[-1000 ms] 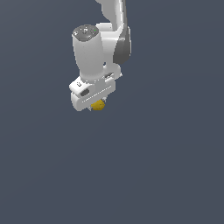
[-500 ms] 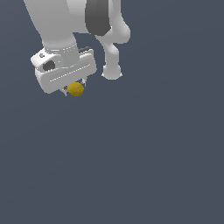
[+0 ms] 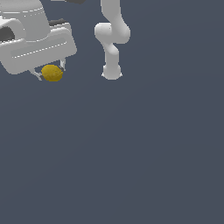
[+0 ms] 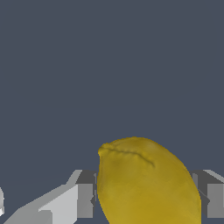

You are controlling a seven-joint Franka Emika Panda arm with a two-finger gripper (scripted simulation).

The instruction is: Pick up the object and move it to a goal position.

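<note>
The claw (image 3: 49,73) is clenched on the object (image 3: 52,73), which sits between its two fingers and projects below the white claw body. In the exterior view, thin finger tips (image 3: 36,75) show at either side of the object, touching it.

Object appearance: a mustard-yellow, rounded oval lump resembling a lemon. It is narrower than the claw body above it. In the wrist view, the object (image 4: 146,183) fills the space between the grey finger pads (image 4: 85,200). Its surface is slightly bumpy, with a darker crease running across the upper part and a small raised nub at one end.

The object is carried clear of the plain dark grey surface (image 3: 131,166) beneath the claw. The white arm (image 3: 111,39) stands upright beyond the claw.
</note>
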